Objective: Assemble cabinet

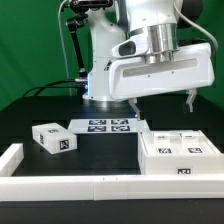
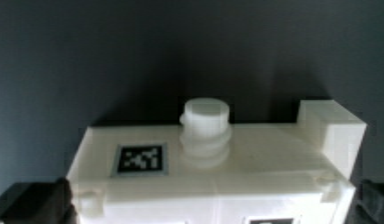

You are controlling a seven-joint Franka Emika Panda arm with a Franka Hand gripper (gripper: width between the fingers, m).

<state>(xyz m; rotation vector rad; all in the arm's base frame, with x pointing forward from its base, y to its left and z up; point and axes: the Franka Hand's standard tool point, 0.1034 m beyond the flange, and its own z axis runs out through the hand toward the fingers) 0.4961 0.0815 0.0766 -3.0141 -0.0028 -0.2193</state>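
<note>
The cabinet (image 1: 180, 153), a large white box with black-and-white tags on its top and front, stands on the black table at the exterior view's right. My gripper (image 1: 162, 102) hangs open just above it, one finger on each side and holding nothing. In the wrist view the cabinet (image 2: 242, 165) fills the lower half of the frame. It shows a short round peg (image 2: 205, 122), a square tag (image 2: 144, 158) and a raised corner block (image 2: 327, 120). My dark fingertips (image 2: 25, 200) sit at the two edges of that view, wide apart. A small white tagged block (image 1: 53, 140) lies at the exterior view's left.
The marker board (image 1: 100, 126) lies flat on the table between the small block and the robot base. A low white border rail (image 1: 90, 186) runs along the front and turns up the left side (image 1: 10, 158).
</note>
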